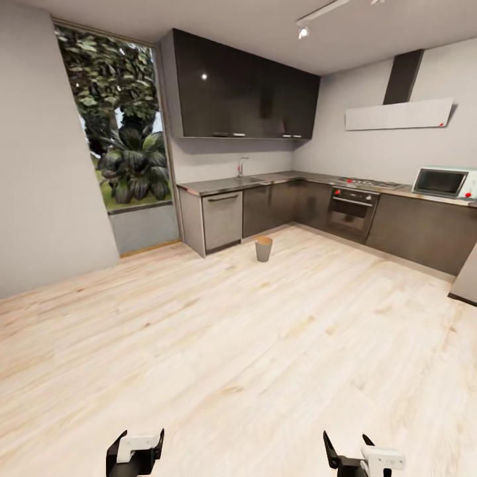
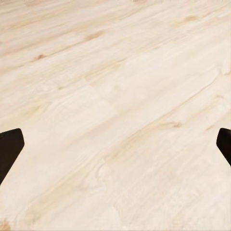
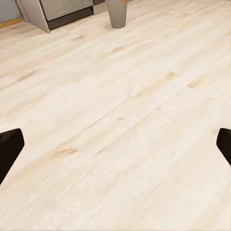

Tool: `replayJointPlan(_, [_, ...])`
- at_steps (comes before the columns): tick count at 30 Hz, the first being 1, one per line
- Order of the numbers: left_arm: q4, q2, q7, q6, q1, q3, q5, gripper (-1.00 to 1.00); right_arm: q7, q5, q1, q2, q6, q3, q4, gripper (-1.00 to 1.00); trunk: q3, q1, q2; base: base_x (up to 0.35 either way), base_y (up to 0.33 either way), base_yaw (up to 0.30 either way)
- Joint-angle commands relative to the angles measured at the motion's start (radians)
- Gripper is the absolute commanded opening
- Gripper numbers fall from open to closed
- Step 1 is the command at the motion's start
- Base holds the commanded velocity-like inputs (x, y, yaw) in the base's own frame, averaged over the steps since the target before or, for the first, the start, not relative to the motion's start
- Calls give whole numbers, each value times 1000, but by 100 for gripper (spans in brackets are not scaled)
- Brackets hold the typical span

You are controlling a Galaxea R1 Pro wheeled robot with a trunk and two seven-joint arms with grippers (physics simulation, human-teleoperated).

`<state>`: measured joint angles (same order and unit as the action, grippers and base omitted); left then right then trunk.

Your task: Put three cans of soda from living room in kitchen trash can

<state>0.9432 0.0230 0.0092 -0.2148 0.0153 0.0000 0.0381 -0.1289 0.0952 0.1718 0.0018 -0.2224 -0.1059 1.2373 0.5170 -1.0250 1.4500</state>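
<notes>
I am in the kitchen, on its pale wood floor (image 1: 238, 344). The tash can (image 1: 264, 249), a small tapered grey-beige bin with a brown inside, stands on the floor ahead of me, just in front of the grey cabinets. Its lower part also appears in the right wrist view (image 3: 117, 12). My left gripper (image 1: 138, 445) and right gripper (image 1: 354, 454) hang low at the near edge, far from the bin. Both are open with only bare floor between their fingers (image 2: 115, 149) (image 3: 115, 149). The cans of soda and the living room are out of view.
An L-shaped steel countertop (image 1: 285, 177) with sink and tap (image 1: 242, 165) runs along the back and right walls, with an oven (image 1: 353, 212) and a microwave (image 1: 442, 181). A tall window (image 1: 122, 132) is at back left. A grey block (image 1: 467, 278) juts in at the right.
</notes>
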Motion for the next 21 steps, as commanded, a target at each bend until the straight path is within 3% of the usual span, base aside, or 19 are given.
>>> replayJointPlan(1, [0, 0, 0, 0, 0, 0, 0, 100, 0, 0, 0, 0, 0, 0, 0, 100, 0, 0, 0, 277, 0, 0])
replayJointPlan(21, [0, 0, 0, 0, 0, 0, -1, 100, 0, 0, 0, 0, 0, 0, -1, 100, 0, 0, 0, 275, 0, 0])
